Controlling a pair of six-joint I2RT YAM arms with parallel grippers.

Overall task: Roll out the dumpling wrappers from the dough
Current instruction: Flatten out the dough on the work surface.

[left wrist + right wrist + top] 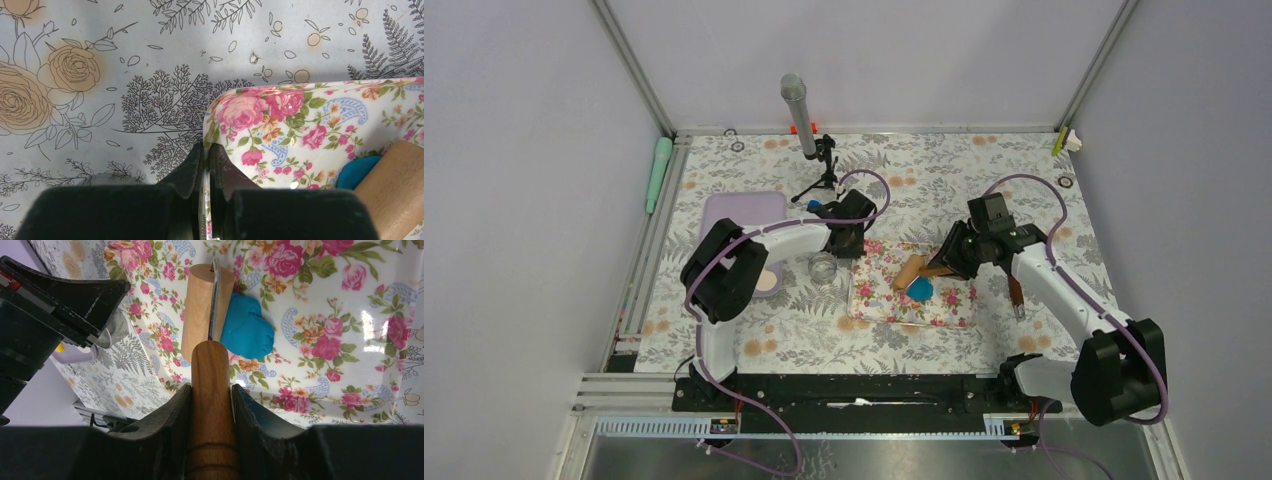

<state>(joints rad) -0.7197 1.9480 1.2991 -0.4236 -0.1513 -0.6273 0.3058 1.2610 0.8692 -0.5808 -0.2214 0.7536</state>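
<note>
The dough [247, 330] is a lump of bright blue clay on the floral pink mat [944, 300]; it also shows in the top view [919, 289] and at the edge of the left wrist view [356, 171]. My right gripper [210, 392] is shut on the handle of the wooden roller [205, 310], whose drum lies against the dough's left side. My left gripper [206, 152] is shut on the mat's left rim [212, 112], near its far corner. No round wrapper is in view.
A lilac tray [742, 212] with a pale disc [765, 281] lies at the left. A small glass cup [823, 267] stands just left of the mat. A microphone on a stand [809, 130] is at the back. A brown-handled tool [1016, 292] lies right of the mat.
</note>
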